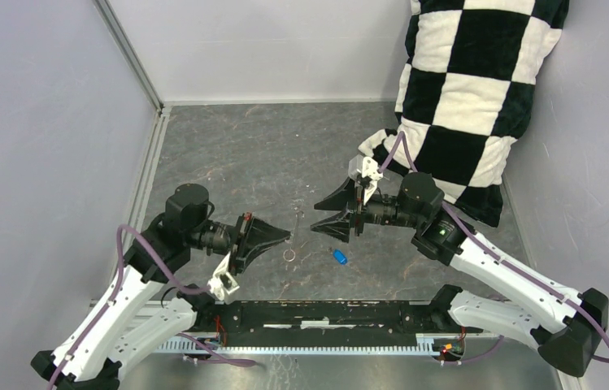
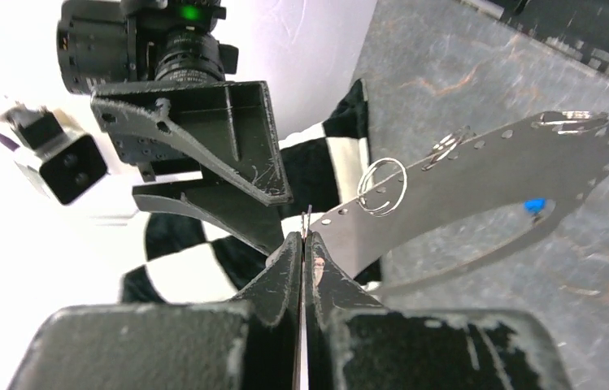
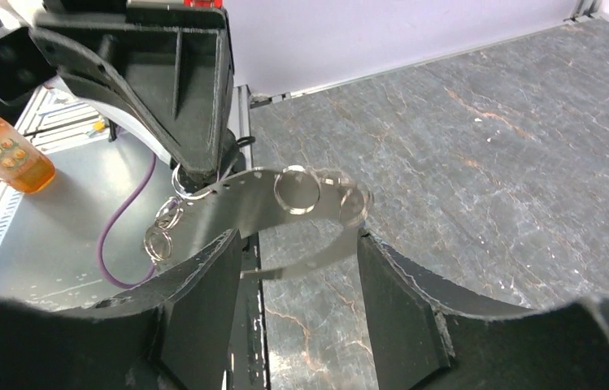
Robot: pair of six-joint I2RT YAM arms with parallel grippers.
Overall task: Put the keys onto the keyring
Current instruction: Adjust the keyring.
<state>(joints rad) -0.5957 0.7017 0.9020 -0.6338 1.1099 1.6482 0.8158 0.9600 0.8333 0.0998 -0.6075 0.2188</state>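
Two grippers: left gripper (image 2: 304, 242) clenched on curved silvery perforated metal keyring (image 2: 480, 175); right gripper (image 3: 297, 240) spread wide, just short of it.

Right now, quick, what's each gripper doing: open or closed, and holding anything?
Left gripper: closed, pinching one end of the keyring.
Right gripper: open, holding nothing, close by the keyring's other end.

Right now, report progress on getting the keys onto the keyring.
Done: the left gripper is shut on the curved silvery perforated metal keyring. In hand: the open right gripper sits with its fingertips just short of it. Left: the small blue-headed key lies loose on the grey stone-patterned table, unthreaded.
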